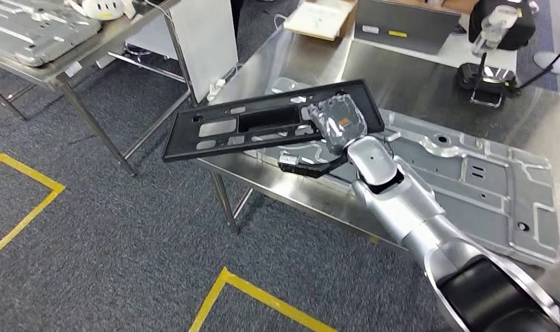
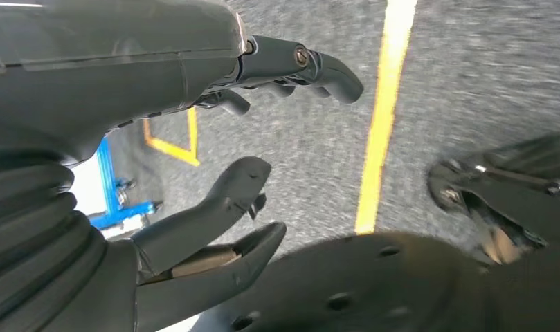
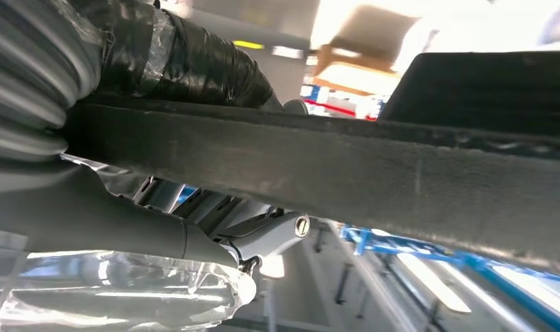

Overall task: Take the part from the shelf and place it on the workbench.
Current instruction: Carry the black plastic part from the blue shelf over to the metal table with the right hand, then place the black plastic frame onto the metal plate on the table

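Head view shows our right hand (image 1: 338, 123) gripping the black part (image 1: 263, 124), a long flat panel with rectangular cut-outs, near its right end. The panel hangs tilted over the near-left corner of the steel workbench (image 1: 408, 83), with its left end jutting out past the table edge above the grey carpet (image 1: 111, 242). We judge that the grip sits at one end because that edge was the reachable one, which leaves most of the panel cantilevered. Beneath and beside it on the bench lies a large grey stamped metal sheet (image 1: 484, 187), so the panel will probably need to settle on or next to that. In the right wrist view the part's dark edge (image 3: 318, 166) crosses the frame, clamped between our thumb above and fingers (image 3: 263, 238) below, confirming a firm pinch on the rim. Our left hand (image 2: 256, 138) hangs over the carpet beside a yellow floor line (image 2: 384, 117), fingers spread and holding nothing. The placing step is not nearly done; bringing the panel fully over the bench, lowering and letting go remain.
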`<control>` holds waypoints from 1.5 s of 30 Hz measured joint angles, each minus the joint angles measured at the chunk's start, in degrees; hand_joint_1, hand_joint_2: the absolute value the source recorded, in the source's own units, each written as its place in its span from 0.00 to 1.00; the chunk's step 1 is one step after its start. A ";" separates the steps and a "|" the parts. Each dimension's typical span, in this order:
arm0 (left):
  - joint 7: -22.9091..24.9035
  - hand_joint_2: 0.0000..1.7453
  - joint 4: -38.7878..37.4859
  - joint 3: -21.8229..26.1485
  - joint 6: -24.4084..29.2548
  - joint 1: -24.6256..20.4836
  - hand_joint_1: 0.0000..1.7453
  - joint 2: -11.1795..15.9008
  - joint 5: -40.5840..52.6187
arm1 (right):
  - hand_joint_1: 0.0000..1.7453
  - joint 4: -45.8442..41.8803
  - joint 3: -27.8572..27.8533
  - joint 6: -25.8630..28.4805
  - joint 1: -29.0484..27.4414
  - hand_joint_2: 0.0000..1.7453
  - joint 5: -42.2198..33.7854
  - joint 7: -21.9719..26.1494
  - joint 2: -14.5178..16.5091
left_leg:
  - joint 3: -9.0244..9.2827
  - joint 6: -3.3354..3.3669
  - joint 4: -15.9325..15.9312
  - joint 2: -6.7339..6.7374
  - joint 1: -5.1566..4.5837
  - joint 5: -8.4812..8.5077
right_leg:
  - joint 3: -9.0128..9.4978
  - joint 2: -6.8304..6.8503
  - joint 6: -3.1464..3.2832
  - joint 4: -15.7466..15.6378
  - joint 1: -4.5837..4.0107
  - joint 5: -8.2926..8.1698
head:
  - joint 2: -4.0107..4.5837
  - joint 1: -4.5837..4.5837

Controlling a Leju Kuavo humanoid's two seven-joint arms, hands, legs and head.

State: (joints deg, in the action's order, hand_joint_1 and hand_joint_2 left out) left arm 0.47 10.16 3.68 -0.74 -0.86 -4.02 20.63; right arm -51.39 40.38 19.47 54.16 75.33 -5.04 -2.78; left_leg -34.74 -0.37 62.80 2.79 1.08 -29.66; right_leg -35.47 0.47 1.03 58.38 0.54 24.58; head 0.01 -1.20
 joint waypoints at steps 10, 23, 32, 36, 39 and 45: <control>0.02 1.00 0.00 0.85 0.24 0.53 0.00 0.10 0.07 | 0.96 0.40 -1.40 -0.69 -0.39 1.00 0.29 -0.92 -1.75 | 0.13 0.86 -2.96 -7.10 0.25 3.64 | -0.71 -7.07 -0.69 1.16 0.07 0.24 | 0.00 0.03; 0.03 1.00 0.00 1.27 0.46 0.28 0.00 -0.27 0.20 | 0.96 3.32 -3.62 0.09 -0.90 1.00 0.30 -1.01 -4.09 | 1.39 2.16 -4.25 0.68 0.09 3.30 | -2.97 0.51 -3.19 5.27 0.72 0.81 | 0.01 -0.47; -0.22 1.00 0.02 1.82 0.46 0.08 0.00 -0.31 0.20 | 0.96 7.21 -4.91 0.62 -0.95 1.00 0.50 -1.22 -5.67 | -2.35 -0.12 5.20 -1.70 0.18 -2.48 | 0.15 -0.06 -0.24 -0.35 0.53 -0.23 | 0.01 -0.37; -0.24 1.00 0.02 2.17 0.37 0.40 0.00 -0.31 0.19 | 0.96 8.33 -4.91 0.42 -1.23 1.00 0.49 -1.26 -5.66 | -5.62 -0.12 10.66 -2.35 0.19 -2.38 | 0.16 -1.09 -0.06 0.11 0.23 0.08 | 0.00 -0.35; -0.32 1.00 0.02 2.34 0.37 0.47 0.00 -0.30 0.13 | 0.96 9.10 -5.00 0.17 -1.26 1.00 0.41 -1.46 -5.68 | -0.67 0.61 -0.47 -2.75 0.02 3.00 | 0.03 -1.75 -0.56 0.87 0.07 0.57 | 0.00 -0.37; -0.62 1.00 0.02 2.40 0.31 0.30 0.00 -0.49 0.08 | 0.96 10.49 -5.42 0.04 -1.64 1.00 0.04 -1.56 -5.99 | 0.45 0.80 -3.65 -2.97 -0.29 3.67 | -0.34 -1.92 -0.62 1.05 -0.07 0.54 | 0.00 -0.37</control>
State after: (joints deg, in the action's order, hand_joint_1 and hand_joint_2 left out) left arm -0.15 10.19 6.08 -0.44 -0.55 -4.51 20.71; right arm -40.90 34.97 19.51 52.52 75.37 -6.60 -8.78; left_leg -34.29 0.43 59.15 -0.19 0.79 -25.99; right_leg -35.81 -1.45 0.42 59.43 0.47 25.12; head 0.02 -1.57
